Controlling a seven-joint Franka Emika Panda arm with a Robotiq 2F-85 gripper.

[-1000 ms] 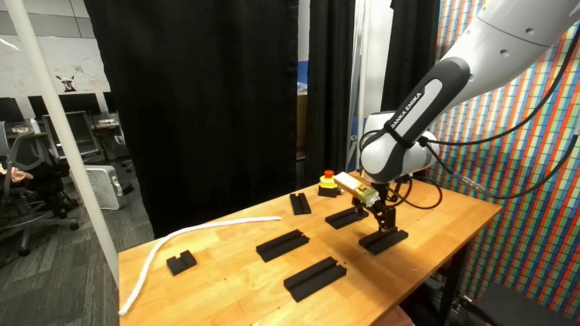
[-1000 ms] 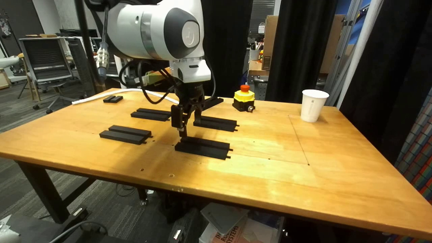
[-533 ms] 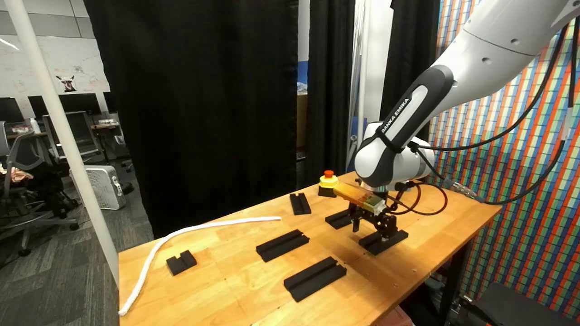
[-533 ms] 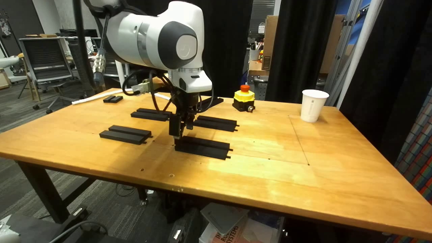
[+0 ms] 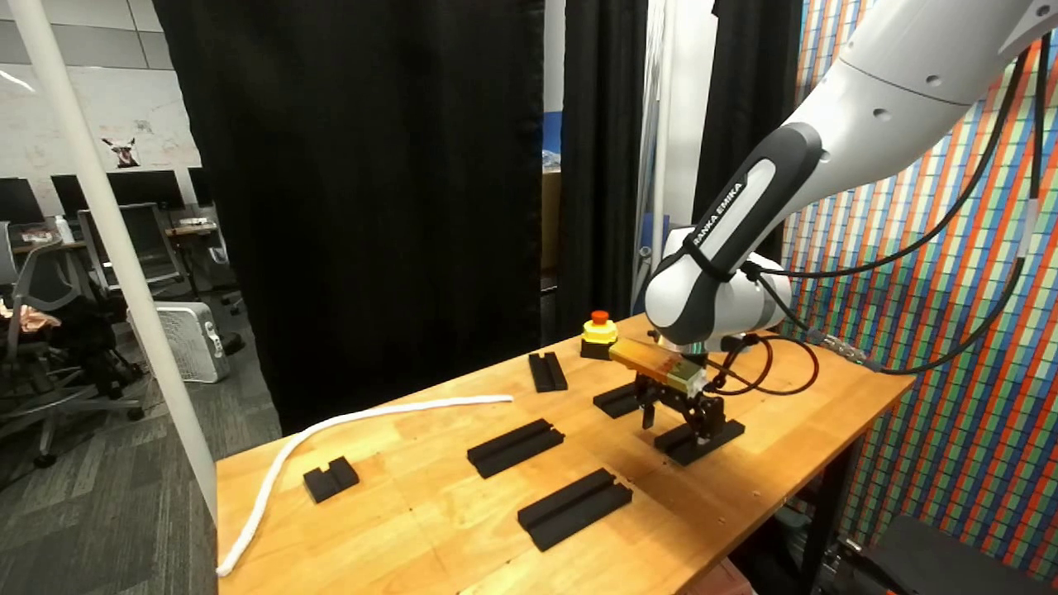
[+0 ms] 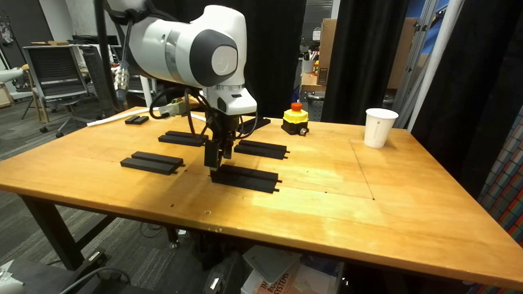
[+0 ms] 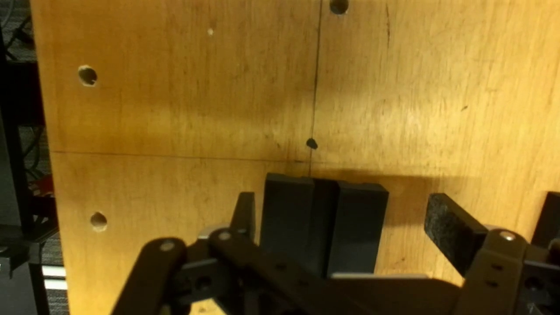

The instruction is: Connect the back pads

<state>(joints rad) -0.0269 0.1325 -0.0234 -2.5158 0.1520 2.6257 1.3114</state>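
Several flat black grooved back pads lie apart on the wooden table. The nearest to the gripper is a pad [image 5: 726,436] [image 6: 253,179] [image 7: 356,229]. A second pad [image 5: 616,402] [image 6: 261,149] lies parallel beside it; its edge shows at the right of the wrist view [image 7: 547,218]. Two more pads [image 5: 515,448] [image 5: 574,506] lie further along the table. My gripper [image 5: 674,430] [image 6: 219,163] [image 7: 343,218] is open and low, its fingers on either side of the first pad's end. One finger is close along a side; the other has a wider gap. Contact cannot be told.
A small black block [image 5: 331,479] and another black piece [image 5: 548,372] lie on the table. A white cable [image 5: 364,417] runs along the far part. A yellow-and-red emergency stop [image 6: 296,118] and a white paper cup [image 6: 379,127] stand near the back edge.
My gripper has come down towards the table and shifted slightly, so its fingers are now low around the first pad's end. The pads have not moved.
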